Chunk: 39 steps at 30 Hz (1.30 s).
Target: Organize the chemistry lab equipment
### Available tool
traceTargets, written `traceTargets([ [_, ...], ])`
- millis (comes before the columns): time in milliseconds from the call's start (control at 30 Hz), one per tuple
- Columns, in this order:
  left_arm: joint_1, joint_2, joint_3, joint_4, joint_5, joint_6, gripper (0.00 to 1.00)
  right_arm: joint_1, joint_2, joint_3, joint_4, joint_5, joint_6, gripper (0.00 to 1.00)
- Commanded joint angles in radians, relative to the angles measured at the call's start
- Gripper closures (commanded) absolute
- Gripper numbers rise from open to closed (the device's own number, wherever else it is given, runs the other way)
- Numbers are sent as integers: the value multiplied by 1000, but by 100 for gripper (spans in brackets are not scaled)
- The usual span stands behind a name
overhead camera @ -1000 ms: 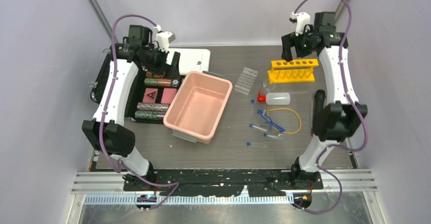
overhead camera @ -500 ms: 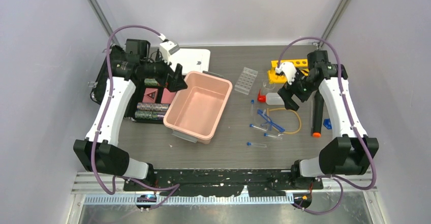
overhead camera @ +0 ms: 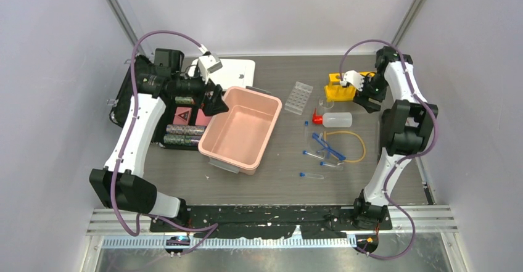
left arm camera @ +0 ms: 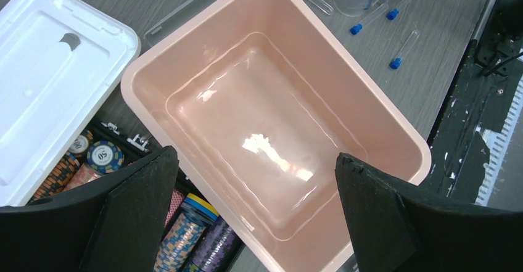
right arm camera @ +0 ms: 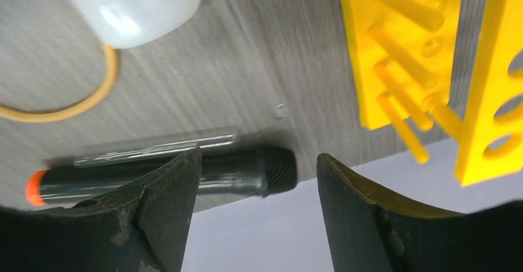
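The yellow tube rack (overhead camera: 338, 90) stands at the back right, and my right gripper (overhead camera: 370, 101) hovers open at its right end. In the right wrist view the rack (right arm camera: 407, 50) is upper right of the open gripper (right arm camera: 259, 161), which holds nothing. The white red-capped squeeze bottle (overhead camera: 336, 119), yellow tubing (overhead camera: 353, 146), blue safety glasses (overhead camera: 327, 146), clear tube tray (overhead camera: 299, 96), funnel (overhead camera: 325, 103) and loose blue-capped test tubes (overhead camera: 311, 175) lie mid-table. My left gripper (overhead camera: 216, 102) is wide open above the pink tub's left rim (left arm camera: 142, 111).
The pink tub (overhead camera: 213, 142) sits centre left with its white lid (overhead camera: 237, 71) behind it. A black case of poker chips (overhead camera: 185, 130) lies to its left. A black stick with an orange end (right arm camera: 234, 170) lies by the table's right edge, near the wall.
The right arm has swung back from over the squeeze bottle to the rack's right end, its jaws narrowing a little. The left gripper has stayed over the tub's rim.
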Motion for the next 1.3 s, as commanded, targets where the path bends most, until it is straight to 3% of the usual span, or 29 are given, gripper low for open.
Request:
traceTargets([
  [0,-3,1,22,3,40,48,1,4,94,127,-1,23,-138,29],
  [367,-4,71,90,-6,15,41,2,12,239,122,53,-41,-216,36],
  [733,-3,93,113,-4,-4,35,2,24,269,51,61,-75,-252,46],
  [1067,-4,63,88,23,-10,24,3,18,215,5,40,-88,-287,80],
  [1267,-3,34,41,82,-33,16,3,-7,114,-9,-13,-107,-313,92],
])
